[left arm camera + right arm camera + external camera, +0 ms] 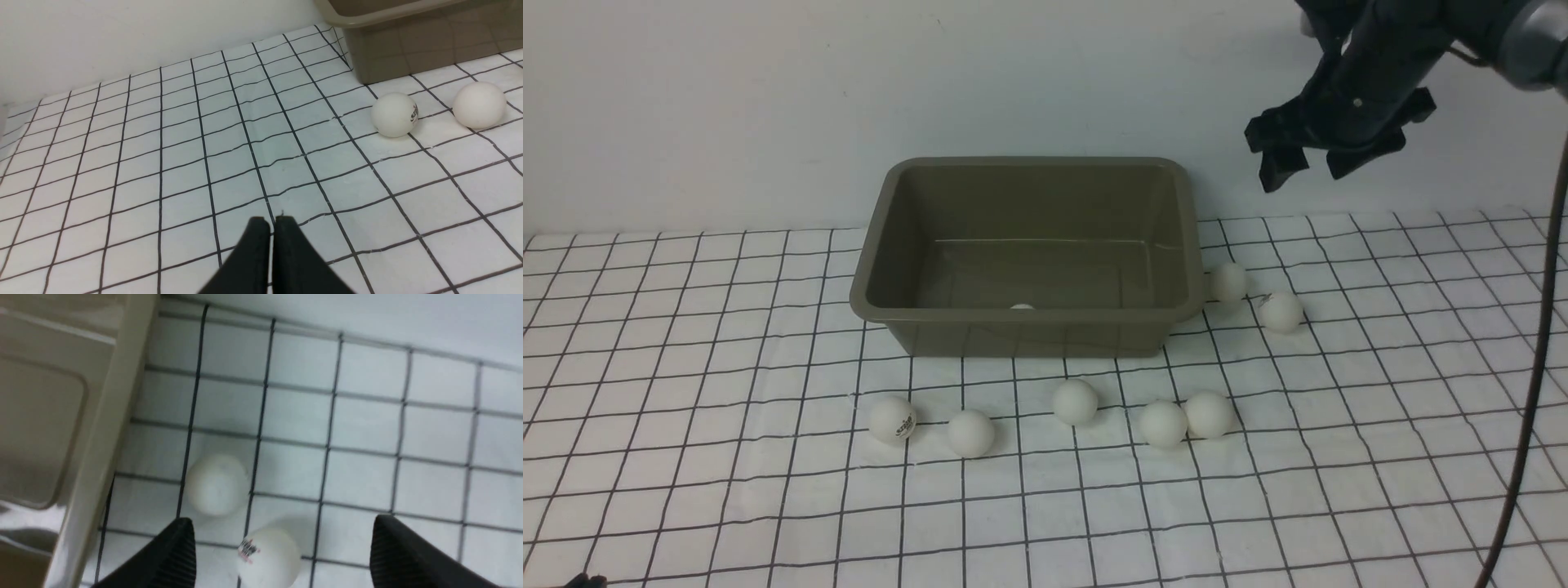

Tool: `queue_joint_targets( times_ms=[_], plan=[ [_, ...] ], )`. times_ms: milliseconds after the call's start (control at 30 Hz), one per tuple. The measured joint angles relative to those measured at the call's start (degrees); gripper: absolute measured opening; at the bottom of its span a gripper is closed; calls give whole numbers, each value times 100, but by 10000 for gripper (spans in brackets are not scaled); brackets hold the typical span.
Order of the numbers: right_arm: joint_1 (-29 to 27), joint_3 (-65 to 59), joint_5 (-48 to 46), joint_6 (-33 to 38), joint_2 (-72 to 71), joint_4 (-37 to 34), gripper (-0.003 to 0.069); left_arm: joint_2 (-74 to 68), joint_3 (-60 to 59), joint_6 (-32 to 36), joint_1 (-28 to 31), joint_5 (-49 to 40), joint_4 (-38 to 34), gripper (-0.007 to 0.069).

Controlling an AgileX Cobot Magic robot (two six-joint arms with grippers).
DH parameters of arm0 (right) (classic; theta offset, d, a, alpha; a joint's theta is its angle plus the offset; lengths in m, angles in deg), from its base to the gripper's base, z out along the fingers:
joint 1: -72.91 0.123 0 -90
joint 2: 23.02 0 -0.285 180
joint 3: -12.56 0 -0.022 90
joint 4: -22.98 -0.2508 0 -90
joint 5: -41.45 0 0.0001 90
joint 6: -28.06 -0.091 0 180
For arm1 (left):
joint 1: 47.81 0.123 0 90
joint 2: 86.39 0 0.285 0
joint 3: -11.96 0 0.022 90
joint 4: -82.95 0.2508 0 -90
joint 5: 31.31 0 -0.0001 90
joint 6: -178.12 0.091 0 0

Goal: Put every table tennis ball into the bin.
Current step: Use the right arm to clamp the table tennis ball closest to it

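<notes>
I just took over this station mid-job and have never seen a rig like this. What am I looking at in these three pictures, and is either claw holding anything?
This is a robot with two arms, each ending in a two-fingered gripper. The wide picture looks forward from between the arms. The other two come from cameras on the left and right wrists. On the gridded white cloth stands an olive-brown bin with one table tennis ball already inside. Seven balls lie outside it. Five form a loose row in front, starting with the logo ball, and two sit at the bin's right end, the nearer ball and the farther ball. The right gripper is raised above those two, open and empty. The left gripper is shut on nothing, off to the left of the row.
</notes>
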Motion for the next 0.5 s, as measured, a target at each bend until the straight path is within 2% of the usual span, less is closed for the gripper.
queue_joint_targets(
  times_ms=[233,500],
  plan=[
    [0,-861,0,212,0,-85,514,0,0,0,0,0,0,-4],
    [0,-969,14,276,105,-85,514,0,0,0,0,0,0,-4]
  ],
)
